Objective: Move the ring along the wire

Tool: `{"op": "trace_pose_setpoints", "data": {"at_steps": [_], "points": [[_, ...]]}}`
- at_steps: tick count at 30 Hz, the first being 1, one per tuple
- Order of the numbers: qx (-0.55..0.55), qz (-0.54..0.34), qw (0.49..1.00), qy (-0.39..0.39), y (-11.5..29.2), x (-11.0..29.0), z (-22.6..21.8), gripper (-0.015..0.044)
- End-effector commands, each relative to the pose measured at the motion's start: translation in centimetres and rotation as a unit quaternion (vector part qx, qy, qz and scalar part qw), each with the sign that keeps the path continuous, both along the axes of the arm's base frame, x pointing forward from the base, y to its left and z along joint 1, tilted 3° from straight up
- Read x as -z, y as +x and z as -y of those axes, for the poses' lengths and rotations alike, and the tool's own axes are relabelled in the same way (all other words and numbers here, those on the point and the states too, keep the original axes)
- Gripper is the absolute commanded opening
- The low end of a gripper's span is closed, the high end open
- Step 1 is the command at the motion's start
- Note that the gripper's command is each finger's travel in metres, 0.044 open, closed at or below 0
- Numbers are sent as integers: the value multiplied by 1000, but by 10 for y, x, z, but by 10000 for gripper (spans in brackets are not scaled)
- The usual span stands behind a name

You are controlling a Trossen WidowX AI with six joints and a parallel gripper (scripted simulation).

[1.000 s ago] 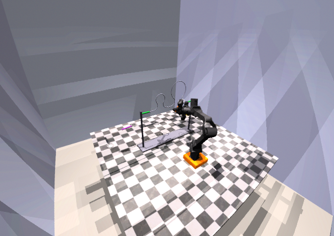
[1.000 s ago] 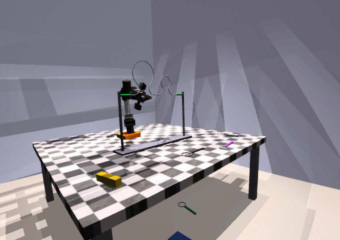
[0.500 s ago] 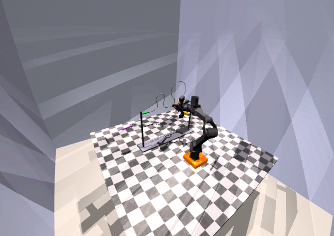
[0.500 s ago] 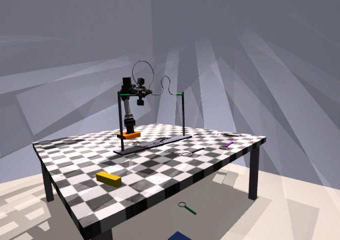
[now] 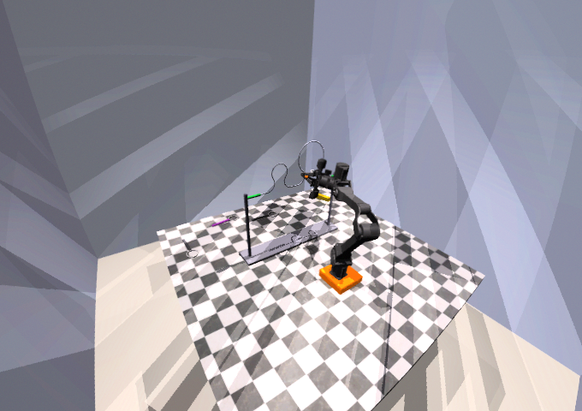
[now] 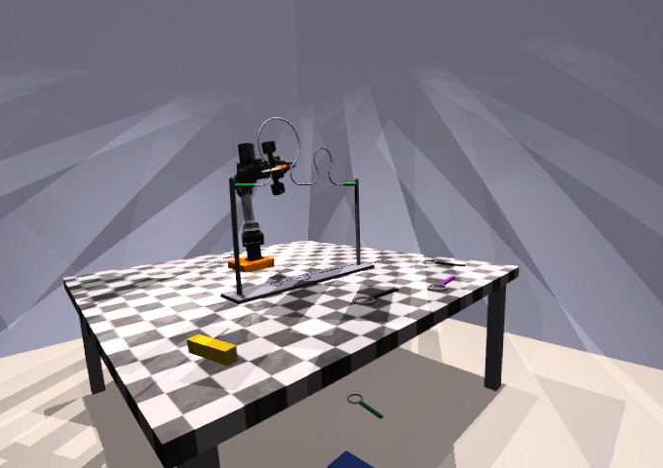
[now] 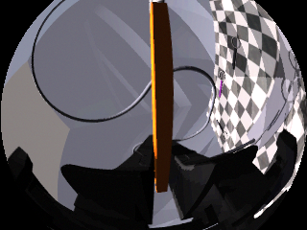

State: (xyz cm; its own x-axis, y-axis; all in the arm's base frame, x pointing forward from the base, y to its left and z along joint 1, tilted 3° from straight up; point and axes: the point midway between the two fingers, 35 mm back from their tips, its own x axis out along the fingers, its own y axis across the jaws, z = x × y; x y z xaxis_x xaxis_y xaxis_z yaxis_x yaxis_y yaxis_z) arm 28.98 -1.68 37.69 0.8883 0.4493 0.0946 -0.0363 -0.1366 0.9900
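Observation:
The wire (image 5: 313,141) (image 6: 279,119) (image 7: 71,111) runs in loops between two dark posts (image 5: 246,223) (image 6: 357,220) on a grey base (image 5: 292,242) (image 6: 310,276). It has green ends (image 5: 253,195) (image 6: 244,183) (image 6: 349,182). My gripper (image 5: 308,178) (image 6: 277,168) (image 7: 156,138) is shut on the orange handle (image 5: 305,176) (image 6: 283,166) (image 7: 161,90) up by the big loop, past the green end at the post nearest the arm. The ring itself is too small to make out.
A yellow block (image 5: 323,196) (image 6: 212,349) lies on the checkered table (image 5: 301,339) (image 6: 288,341). Spare rings lie on the table, one with a purple handle (image 5: 219,222) (image 6: 443,282) and one with a black handle (image 6: 376,294). A green-handled ring (image 6: 364,404) lies on the floor.

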Motion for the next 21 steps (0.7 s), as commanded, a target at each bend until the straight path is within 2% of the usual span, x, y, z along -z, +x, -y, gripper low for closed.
{"op": "trace_pose_setpoints", "data": {"at_steps": [1,12,21], "points": [[0,4,999,48,0,-16,3,-150],[-3,8,987,163,-2,-50,15,-150],[-5,10,974,226,-3,-70,28,-150]]}}
